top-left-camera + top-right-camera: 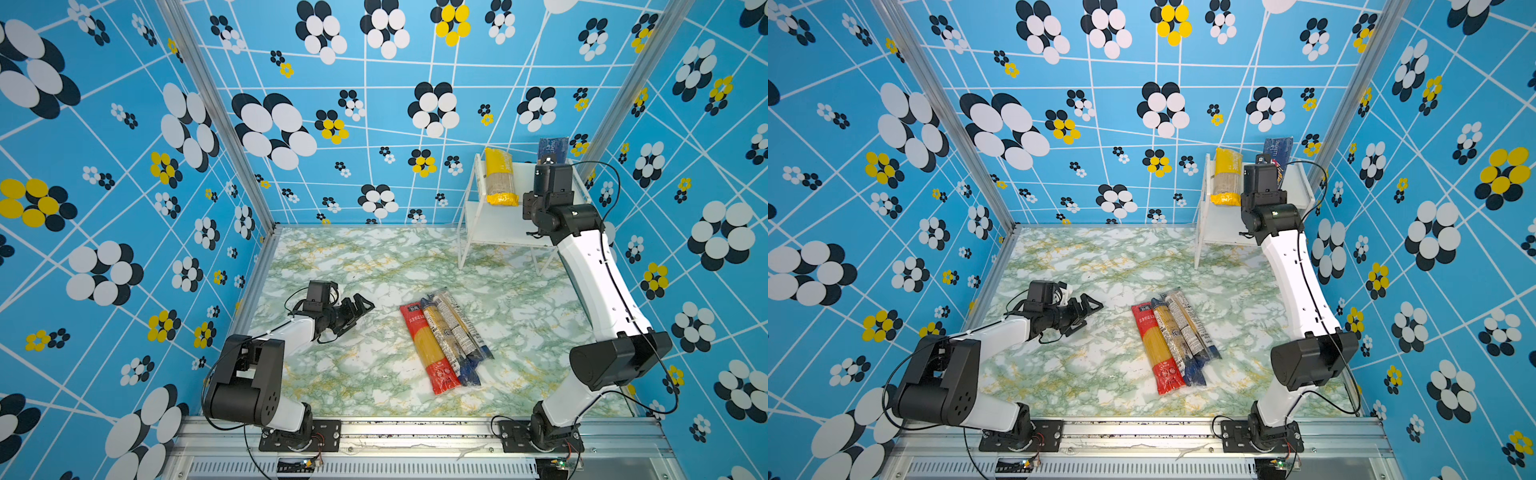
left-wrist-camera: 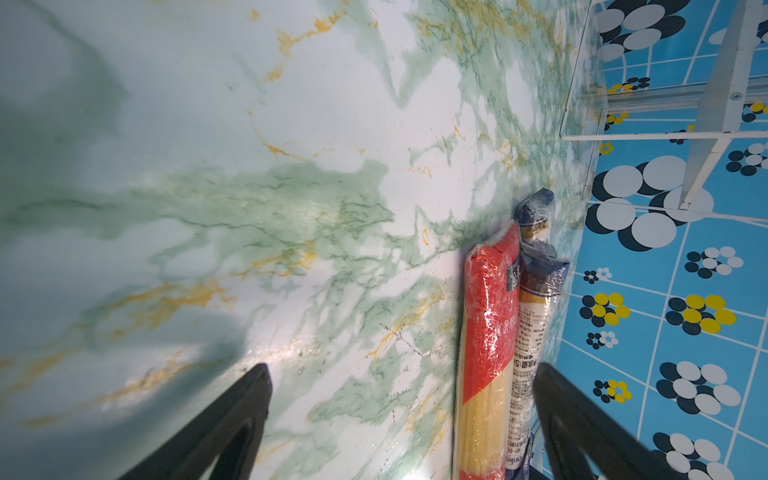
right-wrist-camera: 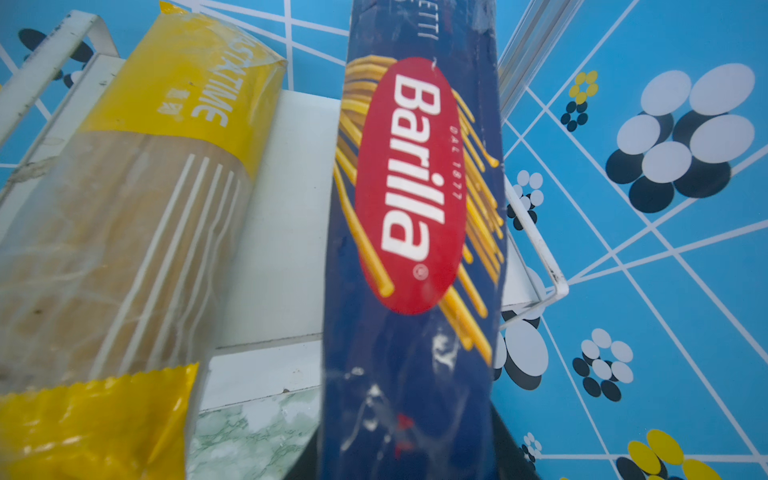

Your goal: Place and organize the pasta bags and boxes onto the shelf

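The right fingers (image 3: pixel 508 453) are clenched on the near end of the dark blue Barilla pack (image 3: pixel 411 187), showing only as dark slivers on either side of it in the right wrist view. The pack points away from them, over the top board (image 3: pixel 286 216) of the shelf (image 1: pixel 494 228), with the yellow pack (image 3: pixel 124 208) lying on that board just beside it.

The step in hand looks like laying this pack down next to the yellow one. To do it well:
- Lower it level into the bare strip between the yellow pack and the frame rail.
- Keep it parallel to the yellow pack and avoid nudging that pack.
- Let go only once the board carries its weight, then draw straight back.

The left fingers (image 2: pixel 582 432) are spread wide and empty, low over the counter (image 1: pixel 353 257). They are near the red pack (image 1: pixel 428 349) and the two clear packs (image 1: pixel 455 332), which lie side by side, touching, and are yet to be shelved.

Several things are hard to make out:
- In both top views the wrist camera and arm cover the right fingers and most of the Barilla pack, so only its far end (image 1: pixel 552 149) shows, against the wall.
- I cannot tell whether its underside touches the board.
- Its near end is cut off in the wrist view.
- The arm also hides part of the lower board.
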`<state>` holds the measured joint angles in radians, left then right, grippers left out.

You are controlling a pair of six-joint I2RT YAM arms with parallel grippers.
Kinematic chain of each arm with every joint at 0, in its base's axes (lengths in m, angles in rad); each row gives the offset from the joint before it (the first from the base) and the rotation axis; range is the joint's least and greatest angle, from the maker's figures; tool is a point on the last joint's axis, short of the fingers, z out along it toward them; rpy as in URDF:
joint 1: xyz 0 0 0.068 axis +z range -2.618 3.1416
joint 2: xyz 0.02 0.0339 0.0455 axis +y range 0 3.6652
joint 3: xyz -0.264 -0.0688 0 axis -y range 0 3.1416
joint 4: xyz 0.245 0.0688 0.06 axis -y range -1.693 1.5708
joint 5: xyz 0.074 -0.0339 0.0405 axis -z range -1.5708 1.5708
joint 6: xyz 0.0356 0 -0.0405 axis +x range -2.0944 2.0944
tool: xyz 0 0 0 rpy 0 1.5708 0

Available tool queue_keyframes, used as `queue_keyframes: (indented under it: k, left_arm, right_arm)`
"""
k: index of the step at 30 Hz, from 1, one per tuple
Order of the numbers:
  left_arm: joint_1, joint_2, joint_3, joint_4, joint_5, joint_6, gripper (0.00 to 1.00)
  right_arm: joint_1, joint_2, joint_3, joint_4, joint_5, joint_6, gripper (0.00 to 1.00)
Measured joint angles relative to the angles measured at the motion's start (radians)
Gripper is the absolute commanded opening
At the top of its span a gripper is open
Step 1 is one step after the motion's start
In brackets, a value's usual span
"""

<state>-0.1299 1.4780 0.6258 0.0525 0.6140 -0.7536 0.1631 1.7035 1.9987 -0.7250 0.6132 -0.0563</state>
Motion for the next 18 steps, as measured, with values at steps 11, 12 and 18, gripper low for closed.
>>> queue_keyframes:
  k: [11, 12, 18]
  left_arm:
    - [0.011, 0.000, 0.000, 0.000, 0.000, 0.008, 0.99]
    - [0.011, 0.000, 0.000, 0.000, 0.000, 0.008, 0.99]
    - [0.011, 0.000, 0.000, 0.000, 0.000, 0.008, 0.99]
  right_arm:
    - [0.000, 0.010, 0.011, -0.026, -0.016, 0.033, 0.00]
    - [0.000, 0.010, 0.011, -0.027, -0.019, 0.036, 0.00]
    - [0.000, 0.011, 0.019, -0.029, -0.023, 0.046, 0.00]
